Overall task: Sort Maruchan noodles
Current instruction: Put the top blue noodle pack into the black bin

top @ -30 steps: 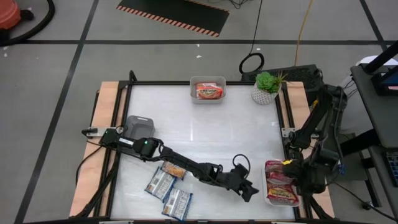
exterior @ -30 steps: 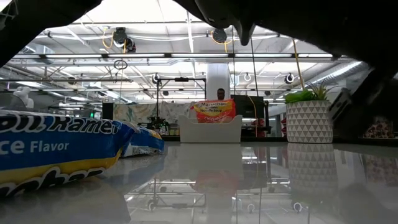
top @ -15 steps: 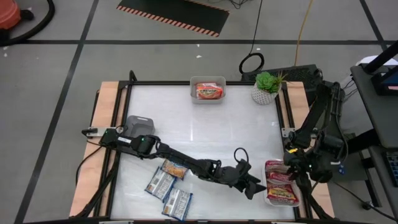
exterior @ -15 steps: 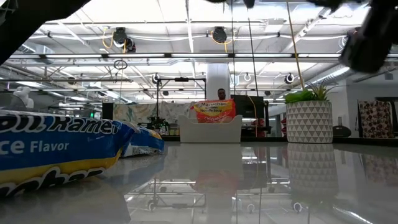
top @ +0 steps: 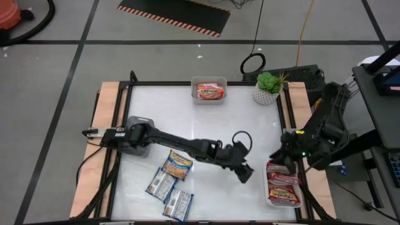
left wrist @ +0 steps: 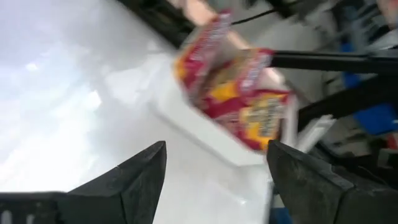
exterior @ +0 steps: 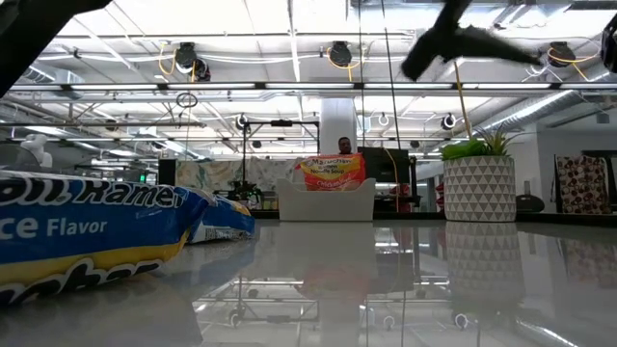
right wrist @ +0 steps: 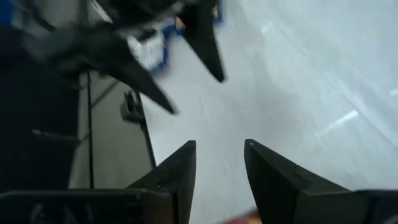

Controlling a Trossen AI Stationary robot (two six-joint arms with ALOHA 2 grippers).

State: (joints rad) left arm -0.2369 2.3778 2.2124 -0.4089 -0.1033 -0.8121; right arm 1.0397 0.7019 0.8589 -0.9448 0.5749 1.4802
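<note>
Three blue packets (top: pixel 170 187) lying diagonally (front-left), left tool (top: pixel 245 173) spread wide, right tool (top: pixel 278 154) narrow, both empty.

You've got a glossy white table (top: pixel 206 125): potted plant (top: pixel 267 87) at a far corner, clear tray (top: pixel 209 89) just beside it, grey tray (top: pixel 139 127), three blue packets (top: pixel 169 184) and white tray (top: pixel 284 187) well away from it

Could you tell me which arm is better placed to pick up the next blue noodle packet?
Probably left: its open gripper is nearer the blue packets; the right gripper is above the tray.
</note>
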